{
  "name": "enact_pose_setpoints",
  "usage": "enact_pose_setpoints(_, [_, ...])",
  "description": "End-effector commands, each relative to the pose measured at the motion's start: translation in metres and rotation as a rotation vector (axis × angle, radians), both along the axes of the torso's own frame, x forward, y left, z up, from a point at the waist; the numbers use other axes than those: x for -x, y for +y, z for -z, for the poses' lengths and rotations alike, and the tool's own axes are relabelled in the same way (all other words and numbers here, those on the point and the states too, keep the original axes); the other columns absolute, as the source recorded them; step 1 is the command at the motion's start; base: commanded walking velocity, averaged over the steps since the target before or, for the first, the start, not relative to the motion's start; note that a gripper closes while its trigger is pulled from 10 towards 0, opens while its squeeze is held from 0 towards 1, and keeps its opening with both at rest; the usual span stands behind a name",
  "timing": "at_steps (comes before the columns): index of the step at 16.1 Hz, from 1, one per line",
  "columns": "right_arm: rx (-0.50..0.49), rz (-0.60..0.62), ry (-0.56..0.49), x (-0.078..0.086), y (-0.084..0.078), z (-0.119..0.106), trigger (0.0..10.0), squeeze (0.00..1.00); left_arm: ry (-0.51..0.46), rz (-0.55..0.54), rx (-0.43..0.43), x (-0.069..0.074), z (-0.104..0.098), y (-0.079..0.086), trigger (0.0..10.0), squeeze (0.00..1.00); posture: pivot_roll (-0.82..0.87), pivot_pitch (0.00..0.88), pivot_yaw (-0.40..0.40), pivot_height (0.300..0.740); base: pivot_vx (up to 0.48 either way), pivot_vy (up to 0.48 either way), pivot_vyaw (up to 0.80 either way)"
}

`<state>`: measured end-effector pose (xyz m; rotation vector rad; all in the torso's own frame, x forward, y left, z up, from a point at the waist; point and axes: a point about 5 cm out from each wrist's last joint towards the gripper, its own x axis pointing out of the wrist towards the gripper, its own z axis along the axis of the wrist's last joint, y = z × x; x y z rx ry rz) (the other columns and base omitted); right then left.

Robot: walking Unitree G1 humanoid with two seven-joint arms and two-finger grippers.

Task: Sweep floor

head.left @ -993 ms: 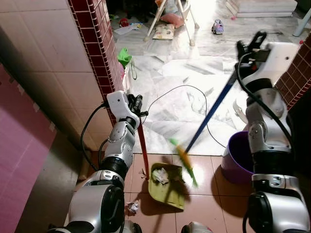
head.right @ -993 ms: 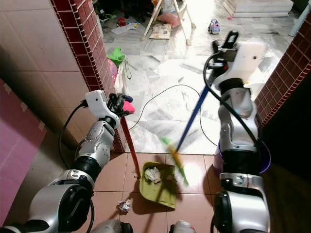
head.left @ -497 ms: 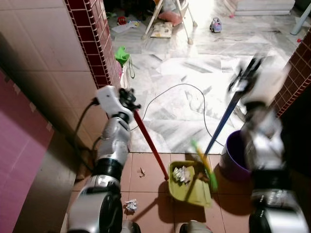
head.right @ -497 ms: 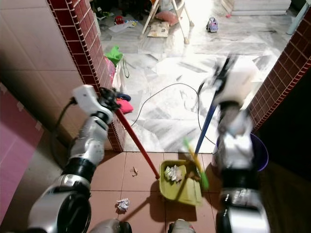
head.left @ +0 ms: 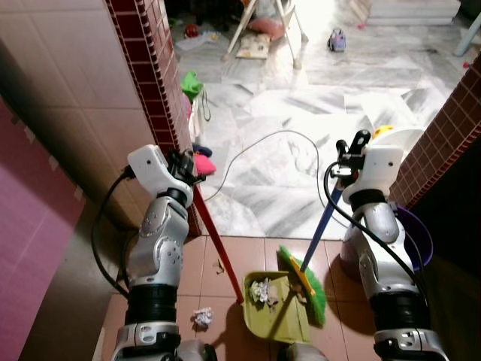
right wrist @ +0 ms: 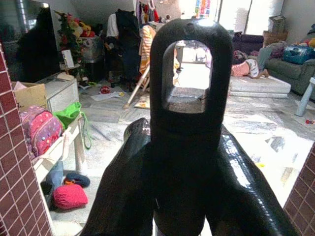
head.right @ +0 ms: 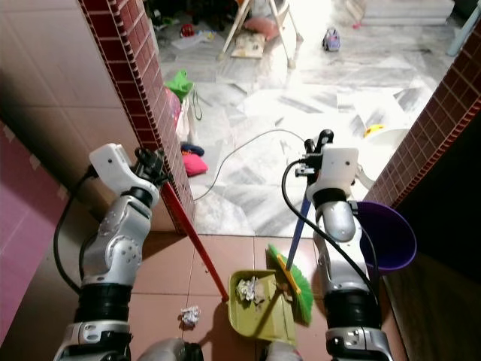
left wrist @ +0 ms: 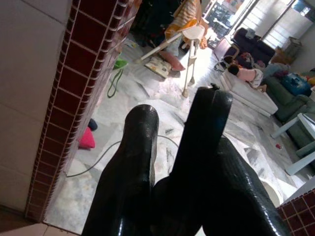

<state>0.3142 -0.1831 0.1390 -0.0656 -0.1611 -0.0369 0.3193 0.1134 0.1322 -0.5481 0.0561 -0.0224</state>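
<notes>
a lived-in home: sofa [left wrist: 250,74], high chair [head.left: 264,22], scattered toys on marble floor [head.left: 301,128].

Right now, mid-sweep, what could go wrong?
1. The crumpled paper on the floor lies left of the dustpan, on the far side from the broom; it could be missed.
2. The paper wad in the tilted dustpan may spill.
3. A cable runs across the marble floor ahead; the broom could snag it.
</notes>
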Motion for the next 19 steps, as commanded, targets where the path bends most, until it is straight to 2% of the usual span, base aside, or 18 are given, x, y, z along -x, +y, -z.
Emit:
enact_pose_setpoints(1, [-0.028, 0.008, 0.012, 0.001, 0.001, 0.001, 10.0, 0.00, -0.036, -0.004, 0.063, 0.006, -0.011, -0.002, 10.0, 0.00, -0.08, 0.002, 0.043, 0.740, 0.000, 0.000, 0.00])
enact_pose_setpoints(2, [-0.041, 0.010, 0.039, 0.001, 0.001, 0.006, 10.0, 0.00, -0.026, -0.004, 0.086, 0.009, -0.011, -0.002, 10.0, 0.00, -0.08, 0.001, 0.042, 0.740, 0.000, 0.000, 0.00])
enact_pose_setpoints(4, [-0.061, 0.009, 0.101, 0.004, 0.002, 0.019, 10.0, 0.00, -0.040, -0.006, 0.100, 0.017, -0.023, -0.001, 10.0, 0.00, -0.07, 0.000, 0.038, 0.740, 0.000, 0.000, 0.00])
enact_pose_setpoints(6, [-0.084, 0.004, 0.104, 0.007, 0.002, 0.021, 10.0, 0.00, -0.055, -0.009, 0.082, 0.019, -0.030, 0.002, 10.0, 0.00, -0.07, 0.000, 0.036, 0.740, 0.000, 0.000, 0.00])
enact_pose_setpoints(7, [-0.074, 0.001, 0.094, 0.008, 0.002, 0.019, 10.0, 0.00, -0.060, -0.020, 0.033, 0.020, -0.031, 0.006, 10.0, 0.00, -0.07, 0.000, 0.036, 0.740, 0.000, 0.000, 0.00])
enact_pose_setpoints(9, [-0.073, -0.001, 0.088, 0.011, 0.001, 0.018, 10.0, 0.00, -0.064, -0.019, -0.004, 0.024, -0.030, 0.011, 10.0, 0.00, -0.07, 0.000, 0.036, 0.740, 0.000, 0.000, 0.00])
enact_pose_setpoints(11, [-0.076, -0.013, 0.103, 0.019, 0.002, 0.022, 10.0, 0.00, -0.031, -0.014, -0.022, 0.035, -0.023, 0.015, 10.0, 0.00, -0.07, 0.000, 0.029, 0.740, 0.000, 0.000, 0.00])
enact_pose_setpoints(16, [-0.083, -0.020, 0.124, 0.025, 0.005, 0.027, 10.0, 0.00, -0.028, -0.013, -0.011, 0.035, -0.026, 0.010, 10.0, 0.00, -0.07, 0.000, 0.025, 0.740, 0.000, 0.000, 0.00])
enact_pose_setpoints(19, [-0.083, -0.008, 0.116, 0.023, 0.002, 0.024, 10.0, 0.00, -0.031, -0.008, -0.011, 0.032, -0.027, 0.010, 10.0, 0.00, -0.08, 0.000, 0.027, 0.740, -0.275, 0.000, 0.00])
